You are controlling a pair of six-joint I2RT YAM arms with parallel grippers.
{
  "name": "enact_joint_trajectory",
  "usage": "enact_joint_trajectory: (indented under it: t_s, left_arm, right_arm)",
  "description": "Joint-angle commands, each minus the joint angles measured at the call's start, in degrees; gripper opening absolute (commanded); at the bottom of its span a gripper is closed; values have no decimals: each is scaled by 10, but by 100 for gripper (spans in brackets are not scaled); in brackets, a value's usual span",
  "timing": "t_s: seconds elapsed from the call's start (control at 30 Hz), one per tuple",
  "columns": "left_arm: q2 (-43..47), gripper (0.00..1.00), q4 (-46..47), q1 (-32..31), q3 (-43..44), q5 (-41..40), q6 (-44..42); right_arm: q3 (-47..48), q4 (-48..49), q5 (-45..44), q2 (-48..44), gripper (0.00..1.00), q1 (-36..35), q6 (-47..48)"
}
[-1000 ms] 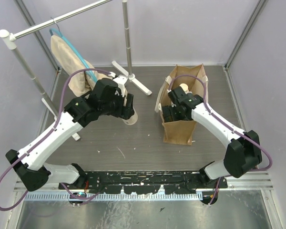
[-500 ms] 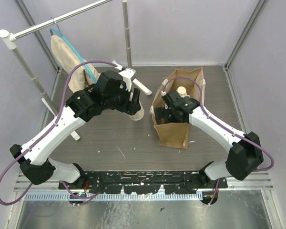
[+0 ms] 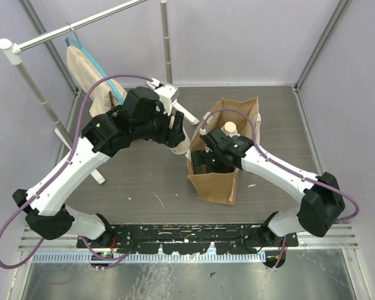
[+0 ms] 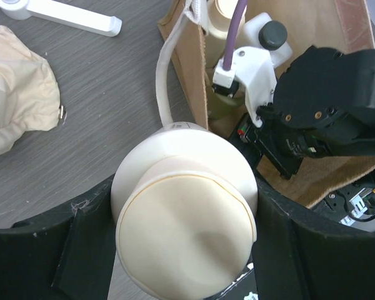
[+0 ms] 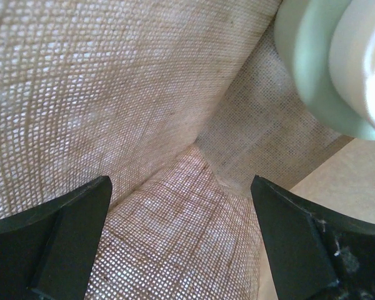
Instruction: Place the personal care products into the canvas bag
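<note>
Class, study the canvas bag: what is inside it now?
Inside the canvas bag: the right gripper, jaws open, a white bottle with dark cap, and a cream bottle. The right arm hides much of the bag's floor, so anything beneath cannot be seen.

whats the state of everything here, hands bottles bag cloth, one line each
left hand: shut on cream bottle
cream bottle: gripped, outside the bag beside its rim
right hand: open, down inside the bag, holding nothing
canvas bag: upright, mouth open
white bottle: inside the bag, dark cap on
second cream bottle: inside the bag, cap up
beige cloth: hanging on blue hanger
</note>
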State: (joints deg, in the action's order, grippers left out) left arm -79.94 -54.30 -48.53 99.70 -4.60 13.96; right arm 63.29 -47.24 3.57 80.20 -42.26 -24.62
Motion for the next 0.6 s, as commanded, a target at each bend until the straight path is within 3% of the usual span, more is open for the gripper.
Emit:
enact_joint_trajectory:
  t_s: [0.0, 0.37, 0.57]
  left_arm:
    - [9, 1, 33, -4, 43, 3, -7]
    - [10, 1, 23, -3, 68, 3, -10]
    - [5, 3, 17, -5, 99, 14, -19]
  right_arm:
    - [-2, 21, 49, -17, 100, -29, -16]
    - [117, -136, -117, 30, 100, -9, 50]
    - [192, -174, -129, 15, 100, 41, 85]
